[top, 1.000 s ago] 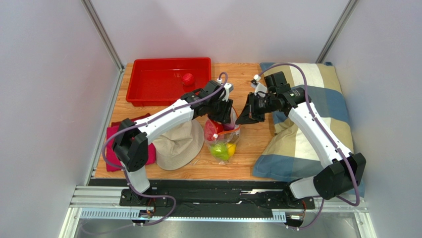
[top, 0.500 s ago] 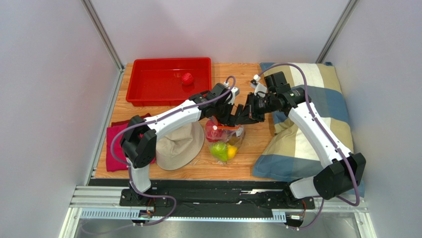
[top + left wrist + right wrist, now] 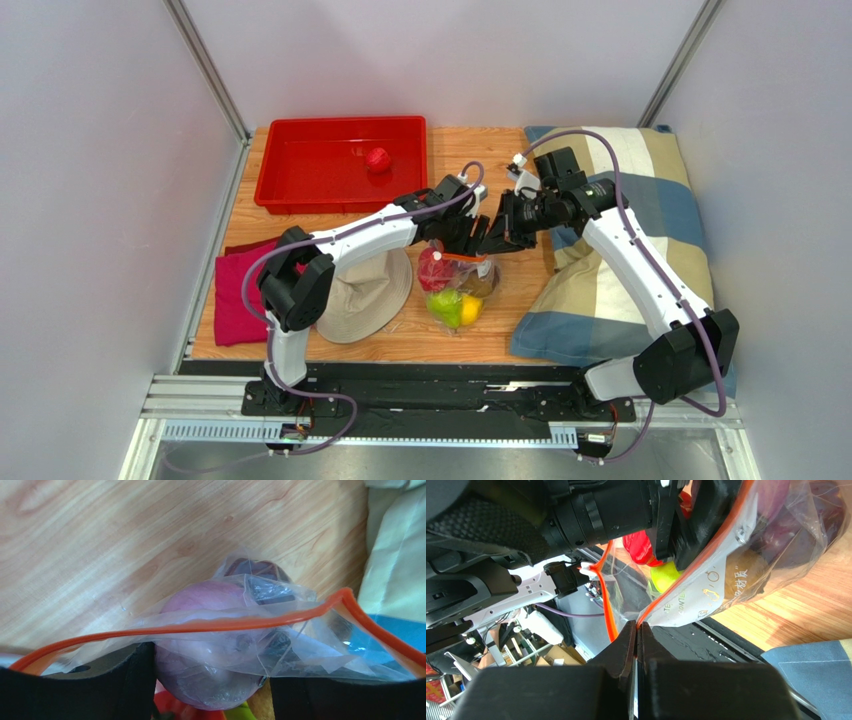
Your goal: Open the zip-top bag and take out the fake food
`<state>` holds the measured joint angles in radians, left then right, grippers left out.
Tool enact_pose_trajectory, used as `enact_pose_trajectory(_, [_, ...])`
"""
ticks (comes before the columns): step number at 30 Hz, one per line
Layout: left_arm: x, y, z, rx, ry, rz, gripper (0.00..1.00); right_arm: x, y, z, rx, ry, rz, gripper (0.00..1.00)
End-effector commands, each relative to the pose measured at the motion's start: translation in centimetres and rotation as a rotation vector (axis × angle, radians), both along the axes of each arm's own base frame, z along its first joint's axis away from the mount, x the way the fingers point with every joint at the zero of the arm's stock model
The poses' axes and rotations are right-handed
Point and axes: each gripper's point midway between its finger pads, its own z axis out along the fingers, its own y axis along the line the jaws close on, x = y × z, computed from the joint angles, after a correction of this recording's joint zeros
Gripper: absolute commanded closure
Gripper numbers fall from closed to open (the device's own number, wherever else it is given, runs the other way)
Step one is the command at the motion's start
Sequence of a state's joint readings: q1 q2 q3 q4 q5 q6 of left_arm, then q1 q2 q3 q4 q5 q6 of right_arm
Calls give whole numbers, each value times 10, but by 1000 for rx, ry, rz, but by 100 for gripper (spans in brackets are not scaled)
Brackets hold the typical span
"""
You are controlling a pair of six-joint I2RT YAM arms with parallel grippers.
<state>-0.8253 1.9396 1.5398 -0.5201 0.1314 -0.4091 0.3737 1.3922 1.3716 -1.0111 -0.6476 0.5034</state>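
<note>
Beside the hat, the zip-top bag runs near-to-far, mouth farthest.

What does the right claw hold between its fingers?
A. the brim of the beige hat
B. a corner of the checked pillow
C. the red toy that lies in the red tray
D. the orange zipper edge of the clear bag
D: in the right wrist view, the right claw is shut on the orange zipper edge of the zip-top bag.

Hat and pillow flank the zip-top bag; left tool and right tool crowd its mouth.
</note>
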Motion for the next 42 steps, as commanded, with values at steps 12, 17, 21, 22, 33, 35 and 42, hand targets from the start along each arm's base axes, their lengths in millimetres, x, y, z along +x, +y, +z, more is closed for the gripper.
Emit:
enact_pose_trajectory(12, [-48,22,134,-236,-206,-173,100,0,-27,-10,-106,-69,-22,100])
enact_pose_trajectory(17, [-68,24,179,-421,-290,-272,100,1,-34,-20,-155,-46,-45,100])
enact_pose_trajectory(21, [-37,40,200,-484,-323,-132,100,1,-35,-16,-152,-57,-45,100])
enact_pose_trajectory(22, [-26,46,199,-471,-314,-76,100,1,-36,-15,-156,-57,-47,100])
enact_pose_trajectory(33, [155,121,131,-302,-79,543,100,-1,-35,3,-132,-106,-43,100])
enact_pose_trajectory(35, [175,122,127,-315,-51,555,100,-3,-34,3,-124,-106,-42,100])
enact_pose_trajectory(42, [223,138,43,-252,65,611,68,-8,-36,6,-118,-117,-40,100])
